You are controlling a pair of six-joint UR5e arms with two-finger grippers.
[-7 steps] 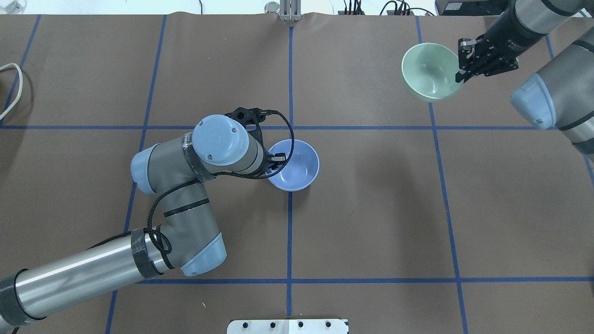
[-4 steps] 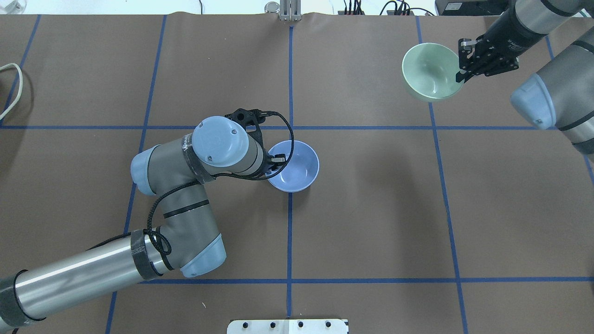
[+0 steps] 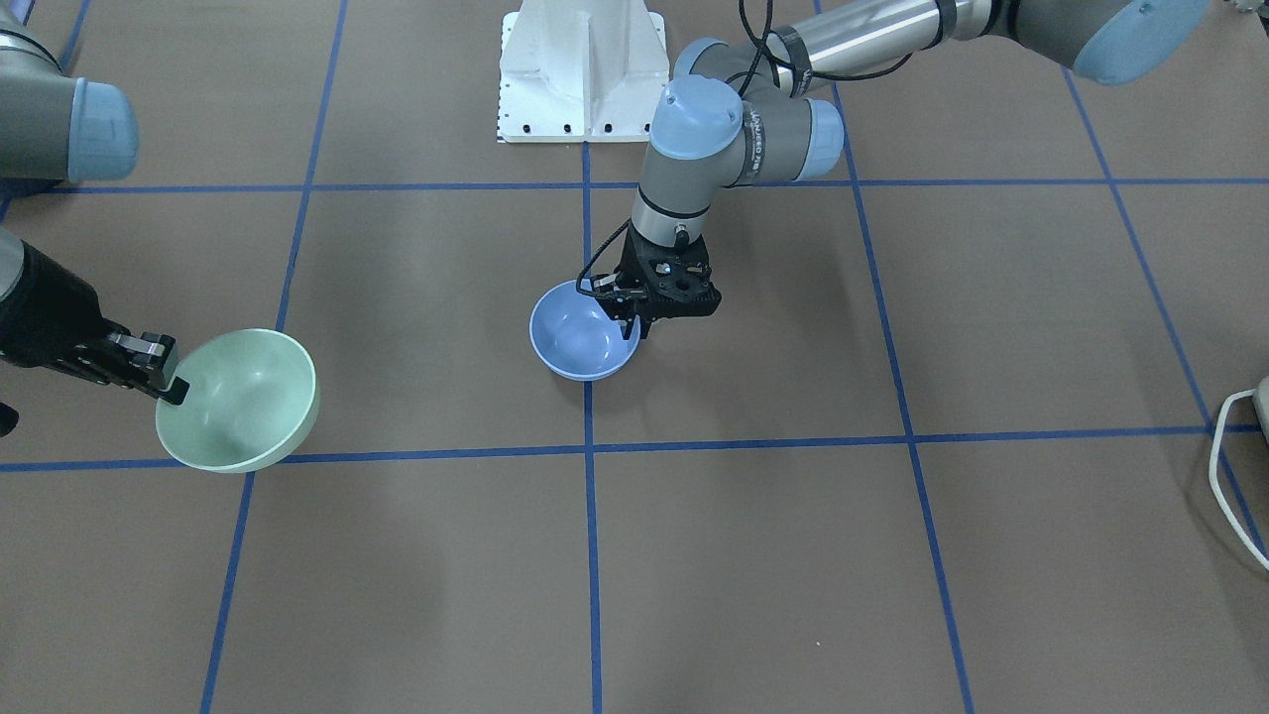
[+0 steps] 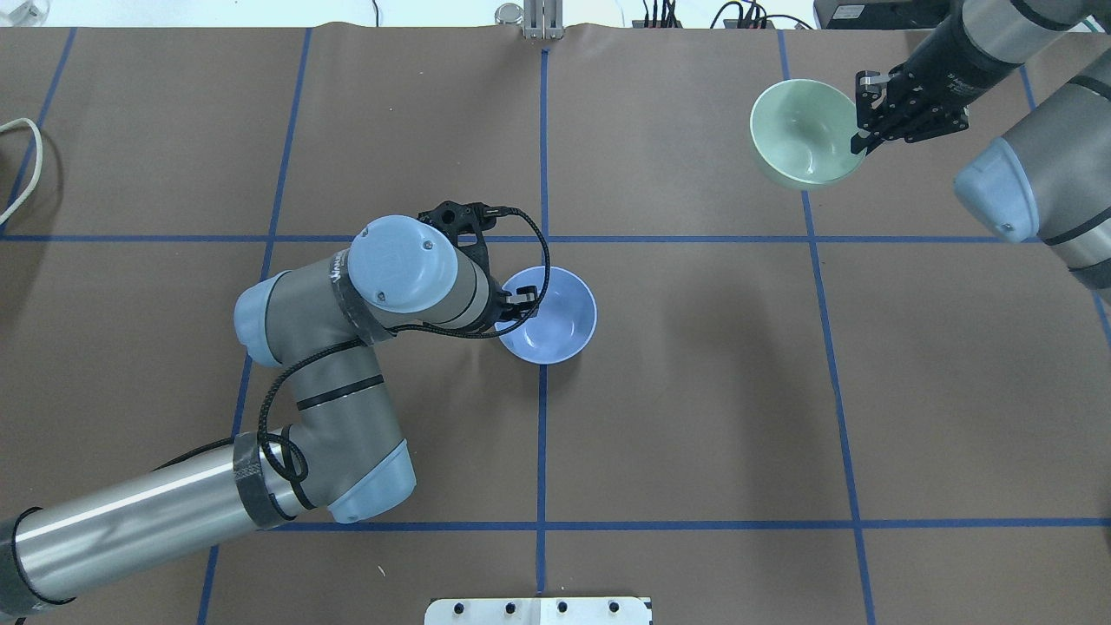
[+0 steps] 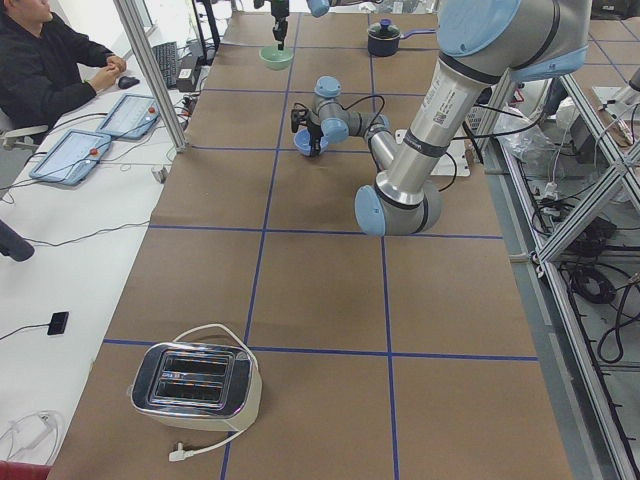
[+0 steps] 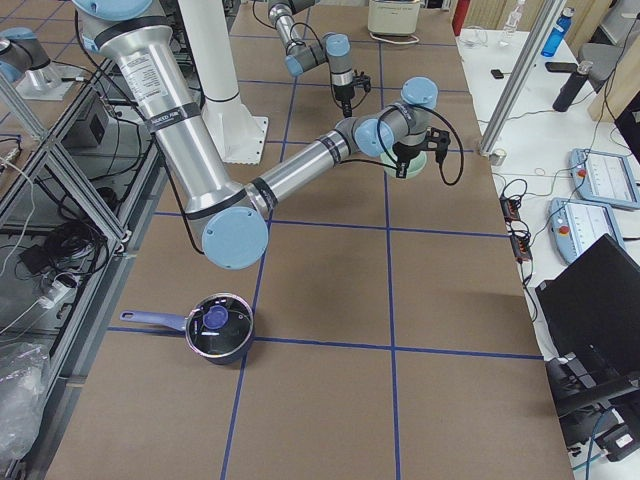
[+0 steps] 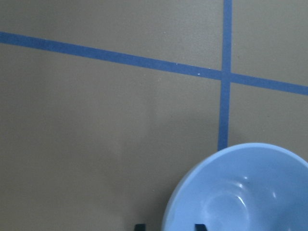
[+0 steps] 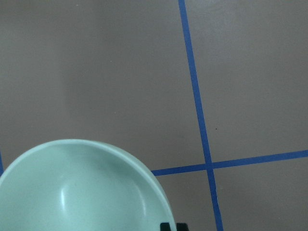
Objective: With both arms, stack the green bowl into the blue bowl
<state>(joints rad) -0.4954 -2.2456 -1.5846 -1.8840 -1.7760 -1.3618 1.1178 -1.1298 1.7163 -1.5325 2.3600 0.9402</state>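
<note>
The blue bowl [image 4: 555, 317] is near the table's middle, by a crossing of blue tape lines. My left gripper [image 4: 512, 308] is opening at its rim on the robot's left side, one finger inside and one outside. It shows the same way in the front view [image 3: 634, 327] on the blue bowl [image 3: 580, 342]. The green bowl [image 4: 803, 134] is at the far right, slightly tilted. My right gripper [image 4: 859, 143] is shut on its right rim. The wrist views show the blue bowl [image 7: 240, 192] and the green bowl [image 8: 82, 187] close below each camera.
The white pedestal base [image 3: 585, 69] stands at the table's near edge. A white cable [image 3: 1234, 466] lies at the robot's far left. A toaster [image 5: 195, 385] and a dark lidded pot [image 6: 218, 325] sit at the table's two ends. A seated person [image 5: 50, 60] is beside the table.
My left arm has moved only a little, and the blue bowl has barely shifted. My right gripper and the green bowl have barely shifted.
</note>
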